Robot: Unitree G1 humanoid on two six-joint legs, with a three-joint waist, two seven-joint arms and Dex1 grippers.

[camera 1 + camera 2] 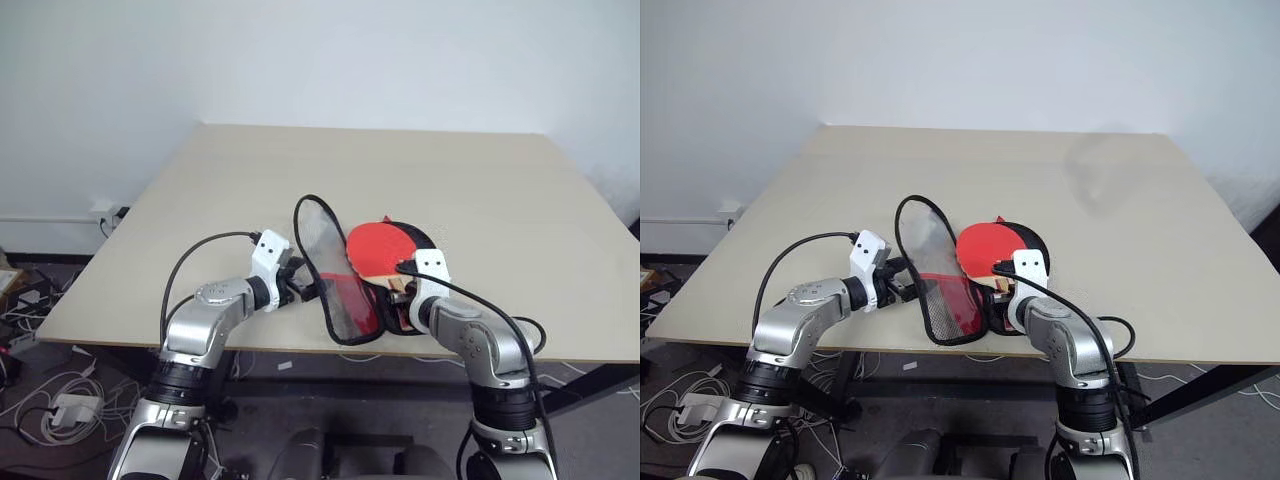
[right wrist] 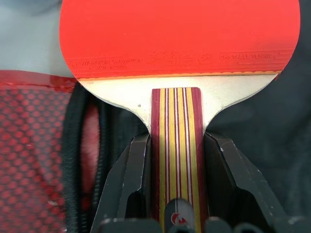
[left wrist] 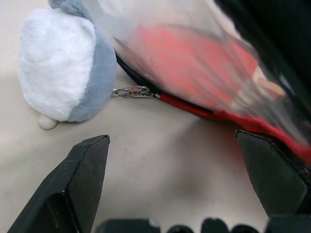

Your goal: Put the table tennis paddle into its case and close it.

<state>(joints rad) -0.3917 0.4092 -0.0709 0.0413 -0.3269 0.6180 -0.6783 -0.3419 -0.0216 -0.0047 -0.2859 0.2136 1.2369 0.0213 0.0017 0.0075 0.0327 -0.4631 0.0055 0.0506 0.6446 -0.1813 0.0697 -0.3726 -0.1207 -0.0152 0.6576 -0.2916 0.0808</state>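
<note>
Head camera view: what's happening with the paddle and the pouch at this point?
The right gripper is shut on the striped wooden handle of the table tennis paddle and holds its red face over the open case, which lies near the front edge of the table. The case's flap stands up, lining showing. The left gripper is open, beside the case's zipper rim, holding nothing. A small white and grey plush charm hangs from the zipper pull. The paddle is not yet fully in and the case is unzipped.

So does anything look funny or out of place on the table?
Nothing is broken or spilled. One surprise: a small white-and-grey plush toy hangs by a little chain from the case, near its zipper edge. The case's flap stands up open while the right claw grips the paddle by its handle.
</note>
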